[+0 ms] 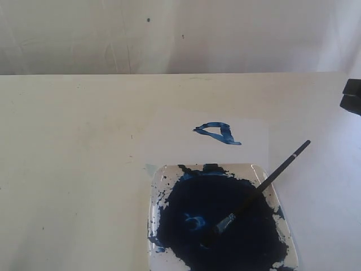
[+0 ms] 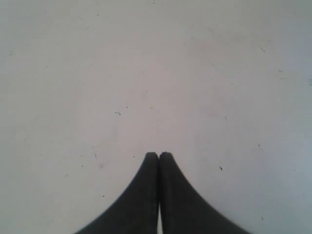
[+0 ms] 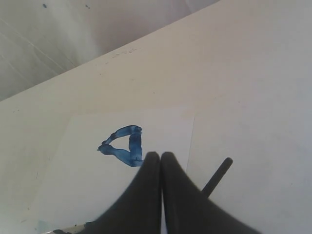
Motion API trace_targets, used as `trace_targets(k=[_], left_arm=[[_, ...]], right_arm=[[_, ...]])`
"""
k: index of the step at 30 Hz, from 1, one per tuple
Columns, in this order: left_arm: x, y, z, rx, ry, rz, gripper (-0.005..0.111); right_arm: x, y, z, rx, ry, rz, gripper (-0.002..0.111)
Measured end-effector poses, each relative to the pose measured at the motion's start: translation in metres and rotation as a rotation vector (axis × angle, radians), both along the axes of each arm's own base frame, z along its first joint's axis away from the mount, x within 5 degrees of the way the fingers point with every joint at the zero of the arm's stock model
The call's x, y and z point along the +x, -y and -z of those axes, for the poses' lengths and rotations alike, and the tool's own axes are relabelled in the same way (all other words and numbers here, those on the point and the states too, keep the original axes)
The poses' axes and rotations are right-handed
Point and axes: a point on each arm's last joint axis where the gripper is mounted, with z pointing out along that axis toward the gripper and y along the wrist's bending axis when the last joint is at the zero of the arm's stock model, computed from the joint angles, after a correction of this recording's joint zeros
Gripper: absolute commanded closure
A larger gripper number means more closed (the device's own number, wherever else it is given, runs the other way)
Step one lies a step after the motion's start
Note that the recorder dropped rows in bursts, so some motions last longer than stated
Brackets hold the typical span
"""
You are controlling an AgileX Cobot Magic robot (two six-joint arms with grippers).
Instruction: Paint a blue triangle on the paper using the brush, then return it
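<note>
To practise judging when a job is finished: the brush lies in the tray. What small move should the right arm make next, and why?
Probably draw the right arm back to rest. The triangle is on the paper, the brush lies free, tip in the paint of the tray, and the right jaws are shut on nothing, so nothing seems left.
</note>
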Motion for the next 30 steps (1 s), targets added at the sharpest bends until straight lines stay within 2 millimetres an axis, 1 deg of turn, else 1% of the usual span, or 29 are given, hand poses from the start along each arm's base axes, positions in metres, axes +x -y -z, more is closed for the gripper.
trace_targets(k=[5, 9, 20, 24, 26, 30], left_arm=[[-0.0001, 0.0005, 0.0001, 0.043, 0.003, 0.022, 0.107], [-0.0001, 0.0005, 0.0001, 0.043, 0.003, 0.022, 0.107], [-0.0001, 0.0006, 0.0001, -0.057, -0.006, -0.015, 0.107], [-0.0010, 0.0004, 0.0024, -0.092, -0.036, -0.031, 0.107], [-0.0025, -0.0004, 0.0057, -0.095, -0.079, -0.045, 0.107], [-0.0025, -0.0009, 0.0059, -0.092, -0.081, -0.050, 0.107]], right_arm=[[0.0000, 0.0000, 0.0000, 0.000, 0.000, 0.000, 0.108], [0.0000, 0.0000, 0.0000, 0.000, 0.000, 0.000, 0.108], [0.0000, 0.0000, 0.0000, 0.000, 0.000, 0.000, 0.108], [0.0000, 0.0000, 0.0000, 0.000, 0.000, 0.000, 0.108], [0.0000, 0.0000, 0.0000, 0.000, 0.000, 0.000, 0.108], [0.0000, 0.0000, 0.0000, 0.000, 0.000, 0.000, 0.108]])
